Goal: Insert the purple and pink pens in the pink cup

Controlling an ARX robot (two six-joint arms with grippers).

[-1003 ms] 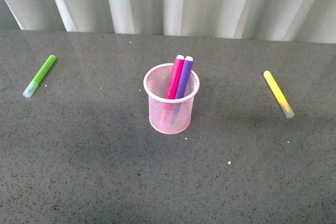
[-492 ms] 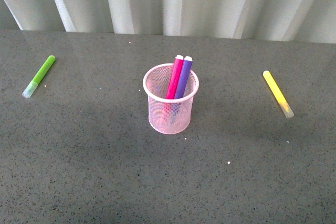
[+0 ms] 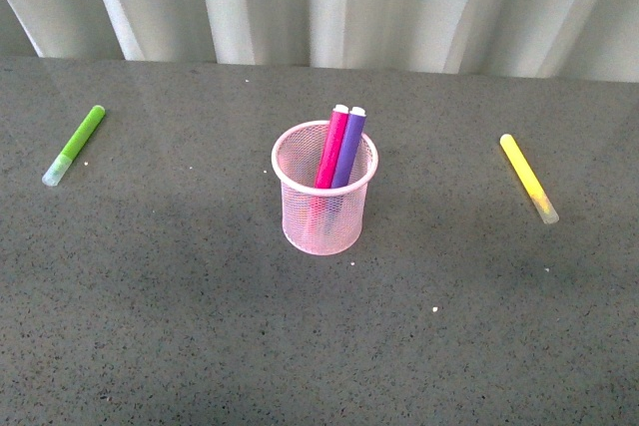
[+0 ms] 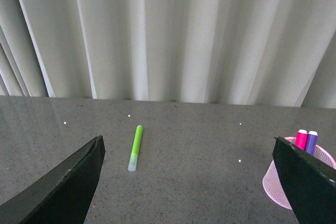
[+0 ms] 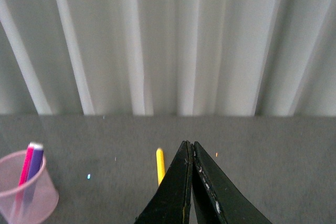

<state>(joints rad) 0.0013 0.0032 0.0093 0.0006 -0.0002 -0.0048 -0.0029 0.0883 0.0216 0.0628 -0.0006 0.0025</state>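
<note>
Pens first: the pink pen (image 3: 332,147) and the purple pen (image 3: 348,149) both stand inside the pink cup (image 3: 324,218), side by side, touching, leaning toward one o'clock so their pale tips poke above the rim at the far side. The cup sits upright at the middle of the grey speckled counter (image 3: 200,326) in the front view. Out at nine o'clock from the cup, well apart, a green pen (image 3: 75,145) lies flat; over at three o'clock, also well apart, a yellow pen (image 3: 528,178) lies flat on the counter. Pale curtains (image 3: 329,2) hang along the back edge.

From the left wrist view, the left tool (image 4: 194,182) hangs with its two dark fingers spread wide, nothing between them, the green pen and the cup showing in the gap. From the right wrist view, the right tool (image 5: 189,153) has its fingers pressed together at the tips, holding nothing, with the yellow pen just beside them on the counter beyond.
</note>
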